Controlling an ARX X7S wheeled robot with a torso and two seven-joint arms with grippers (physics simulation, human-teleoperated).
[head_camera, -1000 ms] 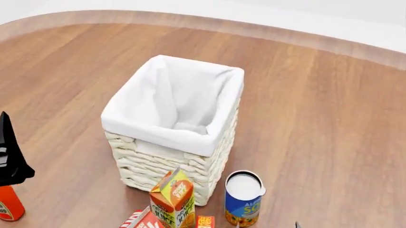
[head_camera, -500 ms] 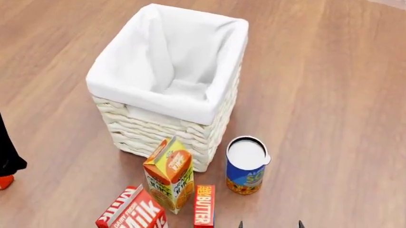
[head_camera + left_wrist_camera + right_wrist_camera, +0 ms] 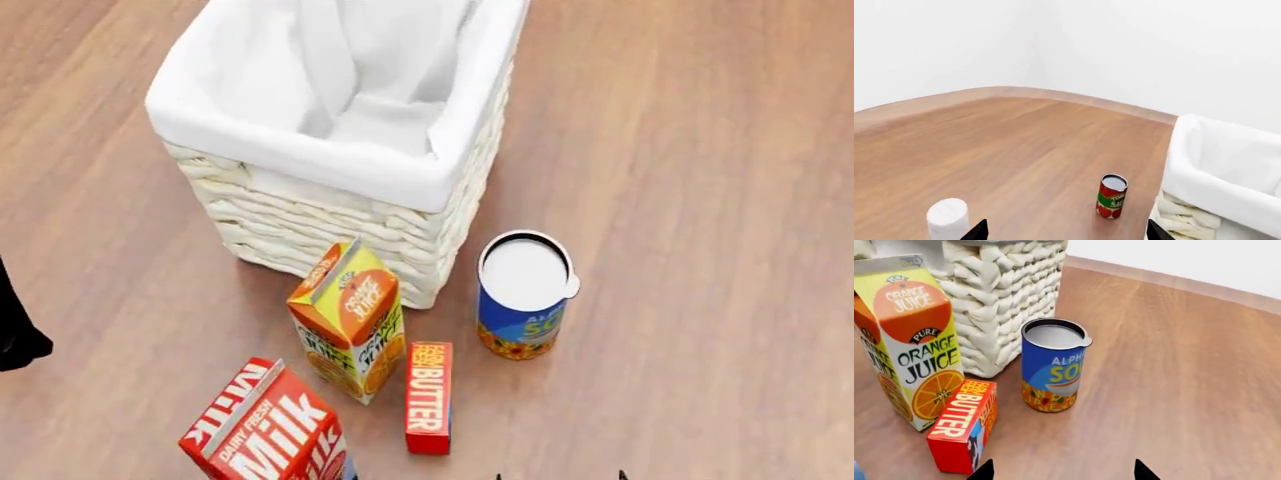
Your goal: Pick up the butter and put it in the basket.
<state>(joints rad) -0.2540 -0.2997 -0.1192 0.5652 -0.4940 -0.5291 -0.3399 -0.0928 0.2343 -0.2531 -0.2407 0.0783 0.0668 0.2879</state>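
The butter (image 3: pixel 429 397) is a small flat red-and-orange box lying on the wooden floor, in front of the basket (image 3: pixel 334 215) and between the orange juice carton (image 3: pixel 350 318) and the blue can (image 3: pixel 523 295). The right wrist view shows the butter (image 3: pixel 964 425) close by. My right gripper (image 3: pixel 1062 471) is open and empty, a short way from the butter; only its fingertips (image 3: pixel 622 475) show at the head view's bottom edge. My left gripper (image 3: pixel 1064 231) is open and empty, off to the basket's left side (image 3: pixel 1217 175).
A red Milk carton (image 3: pixel 267 430) lies left of the butter. The blue can (image 3: pixel 1053 365) and orange juice carton (image 3: pixel 911 335) flank the butter. A red tomato can (image 3: pixel 1111 196) and a white cylinder (image 3: pixel 947 217) stand near the left gripper. Left arm (image 3: pixel 16 325) at the head view's left edge.
The head view has tilted down: the basket has slid up the frame, the butter has come fully into view and the Milk carton mostly, and the red can at the left has dropped out.
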